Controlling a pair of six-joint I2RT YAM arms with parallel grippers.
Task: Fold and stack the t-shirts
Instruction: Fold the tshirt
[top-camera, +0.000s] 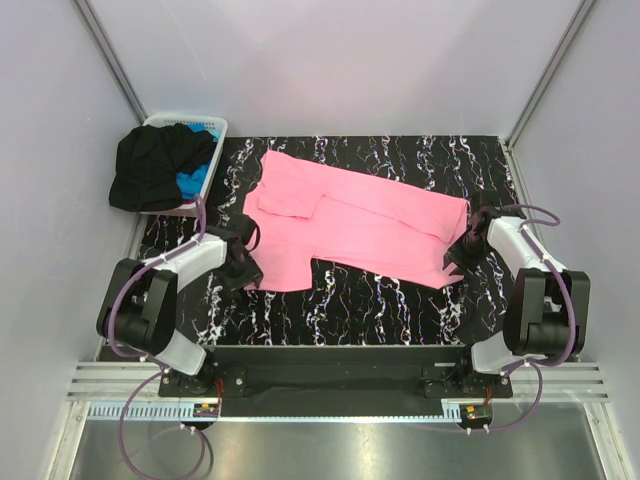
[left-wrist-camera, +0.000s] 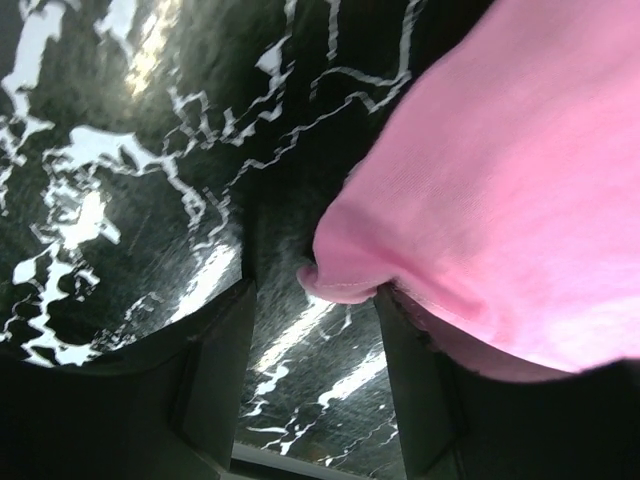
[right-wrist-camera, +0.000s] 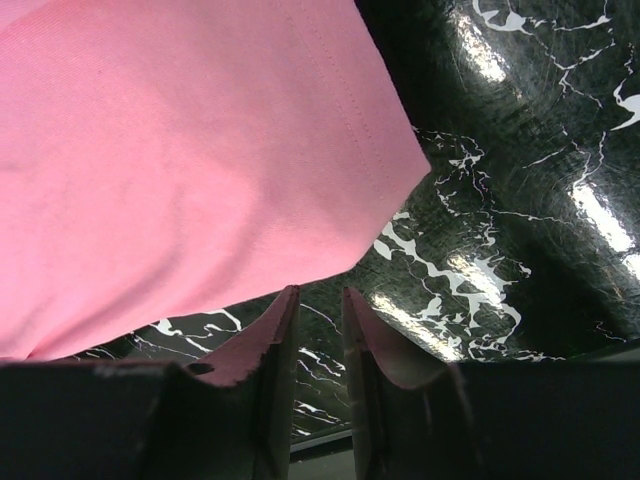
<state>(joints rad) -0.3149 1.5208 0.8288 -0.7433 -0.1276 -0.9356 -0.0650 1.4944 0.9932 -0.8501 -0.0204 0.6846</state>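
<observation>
The pink t-shirt (top-camera: 370, 230) lies spread across the black marbled table (top-camera: 400, 305), with one sleeve folded in at its left. My left gripper (top-camera: 243, 263) is at its near-left corner. In the left wrist view the left gripper (left-wrist-camera: 315, 290) is open wide, and the shirt's hem (left-wrist-camera: 480, 190) bunches at the fingertips and lies over the right finger. My right gripper (top-camera: 458, 256) is at the shirt's right corner. In the right wrist view the right gripper (right-wrist-camera: 320, 292) has a narrow gap with nothing in it, and the pink cloth (right-wrist-camera: 180, 160) lies just ahead.
A white slotted basket (top-camera: 218, 125) stands at the table's far left corner. It holds the black t-shirt (top-camera: 155, 165), which spills over its side, and the blue t-shirt (top-camera: 195, 181) beneath it. White walls close in the table on three sides.
</observation>
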